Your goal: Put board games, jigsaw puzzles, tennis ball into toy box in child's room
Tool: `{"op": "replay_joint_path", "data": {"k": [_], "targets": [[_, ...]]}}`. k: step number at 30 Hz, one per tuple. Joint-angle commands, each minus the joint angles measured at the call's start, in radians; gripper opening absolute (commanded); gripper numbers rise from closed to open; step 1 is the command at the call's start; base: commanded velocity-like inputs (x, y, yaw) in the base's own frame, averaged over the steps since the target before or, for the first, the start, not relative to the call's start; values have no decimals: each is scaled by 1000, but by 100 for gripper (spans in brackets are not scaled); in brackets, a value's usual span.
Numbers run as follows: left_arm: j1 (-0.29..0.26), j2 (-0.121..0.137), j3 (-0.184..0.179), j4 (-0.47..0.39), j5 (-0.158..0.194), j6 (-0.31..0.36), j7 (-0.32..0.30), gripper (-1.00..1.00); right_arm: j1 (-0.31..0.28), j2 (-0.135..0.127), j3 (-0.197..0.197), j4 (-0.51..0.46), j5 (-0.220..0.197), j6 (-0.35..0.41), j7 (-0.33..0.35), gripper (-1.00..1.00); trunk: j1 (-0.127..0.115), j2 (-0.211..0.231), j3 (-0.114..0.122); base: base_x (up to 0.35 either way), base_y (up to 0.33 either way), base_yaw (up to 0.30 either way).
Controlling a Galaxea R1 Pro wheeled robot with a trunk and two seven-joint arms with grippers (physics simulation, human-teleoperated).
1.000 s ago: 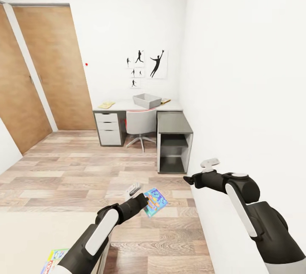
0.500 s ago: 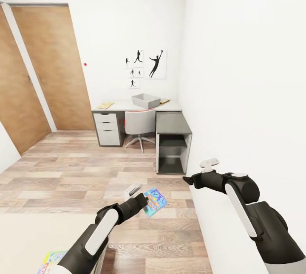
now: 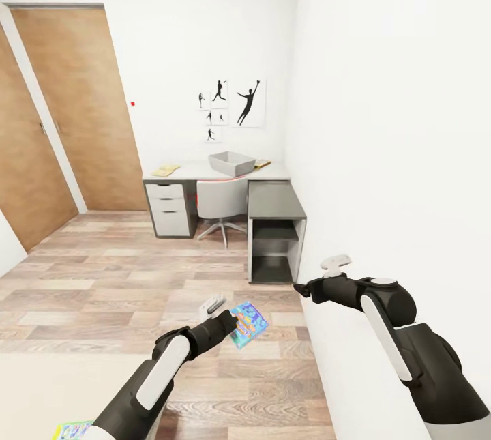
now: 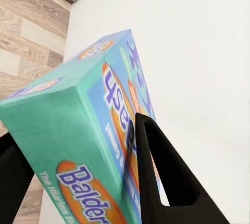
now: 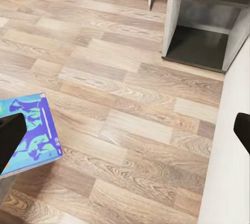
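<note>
While left tool (image 3: pixel 232 323) clamps board game (image 3: pixel 248 323), right tool (image 3: pixel 300 288) spread beside wall (image 3: pixel 382 153); floor (image 3: pixel 136 276) open.

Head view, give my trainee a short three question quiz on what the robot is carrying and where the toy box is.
1. True or false: the left end effector grips a board game.
2. The grey toy box sits on: A) the floor, B) the desk, C) the chair.
3. Fill in: the right end effector holds ____.

Key: 1 true; 2 B; 3 nothing, as far as the right wrist view shows, with its fingers spread wide apart.
</note>
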Motion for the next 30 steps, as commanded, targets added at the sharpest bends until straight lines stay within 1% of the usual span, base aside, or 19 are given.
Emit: {"op": "replay_joint_path", "data": {"k": [1, 2, 3, 6, 8, 22, 25, 30], "targets": [[-1, 0, -1, -2, 8, 3, 13, -100, -1, -1, 2, -1, -1, 4, 1, 100, 1, -2, -2, 321, -89, 0], [-1, 0, -1, -2, 8, 3, 13, -100, -1, -1, 3, -1, -1, 3, 1, 100, 1, -2, -2, 327, -83, 0], [5, 6, 5, 4, 16, -3, 4, -100, -6, 5, -2, 0, 1, -3, -1, 100, 1, -2, -2, 0, 0, 0], [20, 23, 23, 7, 18, -7, 2, -100, -22, 22, -1, -1, 1, -7, -1, 100, 1, -2, -2, 0, 0, 0], [20, 34, 23, 7, 22, -7, 2, -100, -22, 22, -1, -1, 1, -7, -1, 100, 1, -2, -2, 0, 0, 0], [20, 35, 23, 7, 22, -7, 2, -100, -22, 22, -1, -1, 1, -7, -1, 100, 1, -2, -2, 0, 0, 0], [25, 50, 40, 5, 20, -5, -1, -100, -26, 35, 1, -1, 0, -6, -3, 100, 1, -2, -2, 162, 0, 0], [28, 56, 69, 4, 19, -5, -3, -100, -27, 41, 4, -1, 0, -7, -5, 100, 1, -2, -2, 293, 0, 0]]}}
